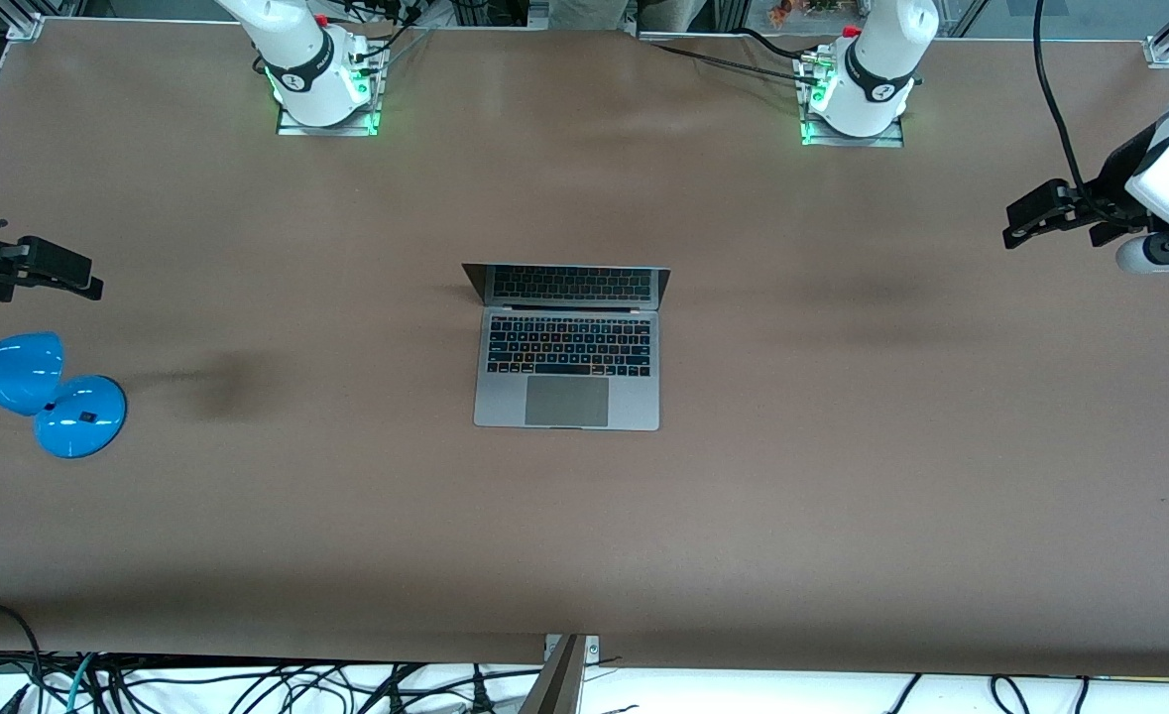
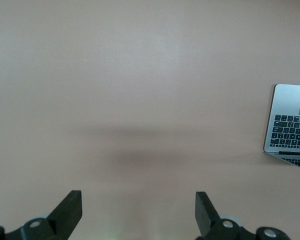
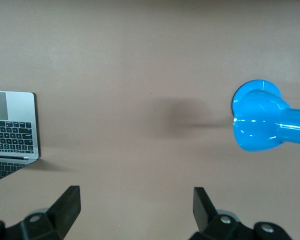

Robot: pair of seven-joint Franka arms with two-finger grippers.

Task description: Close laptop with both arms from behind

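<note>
I am holding the left claw [image 1: 1015, 223] and right claw [image 1: 88, 283] spread wide over the counter's [image 1: 842, 446] ends; next, both reach the open laptop's [image 1: 567, 347] lid.

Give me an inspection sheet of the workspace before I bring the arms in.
Surface: brown table, bare around the laptop.
Job's things: laptop mid-table, lid open, untouched.
Clutter: blue lamp at the right arm's end.
Grippers: left gripper open, over the left arm's end; right gripper open, above the lamp.
Cables: black cables below the table edge nearest the camera.
Surroundings: two other white robot arms at the far table edge.
</note>
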